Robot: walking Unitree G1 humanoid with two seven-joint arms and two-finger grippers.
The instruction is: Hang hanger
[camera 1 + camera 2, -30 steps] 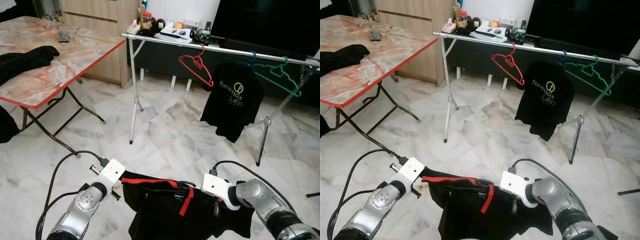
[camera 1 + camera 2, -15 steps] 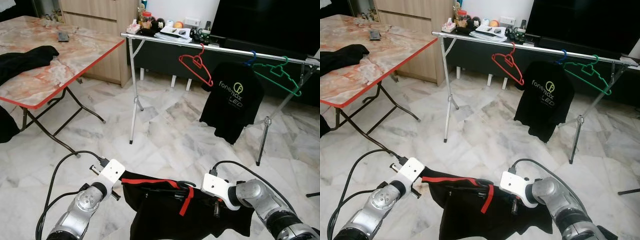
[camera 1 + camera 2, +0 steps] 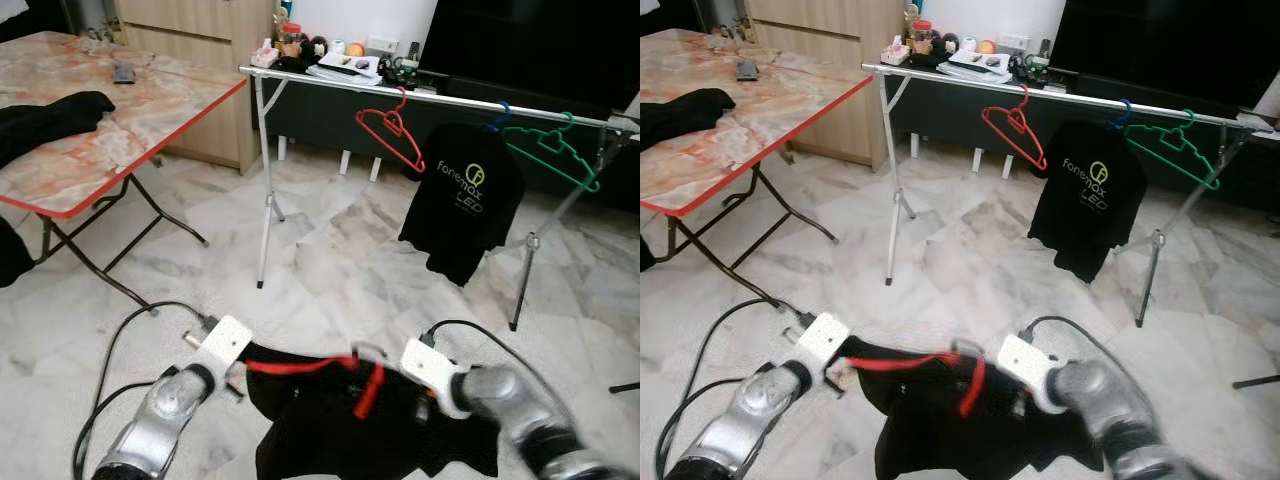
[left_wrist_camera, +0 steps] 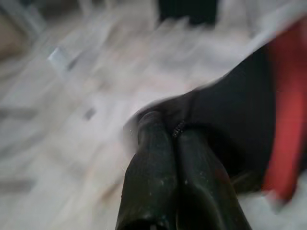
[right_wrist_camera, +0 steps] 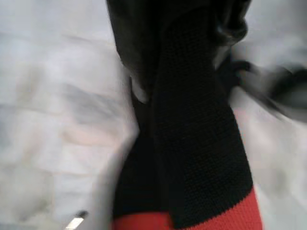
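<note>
A remote control (image 3: 125, 72) lies near the far edge of the marble-patterned folding table (image 3: 150, 110); black cloth (image 3: 50, 118) drapes its left edge.

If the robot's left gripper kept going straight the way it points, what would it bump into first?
Probably the white marble floor. The left gripper is shut on the black garment, and beyond its fingertips the blurred wrist view shows floor; depth is unclear.
</note>
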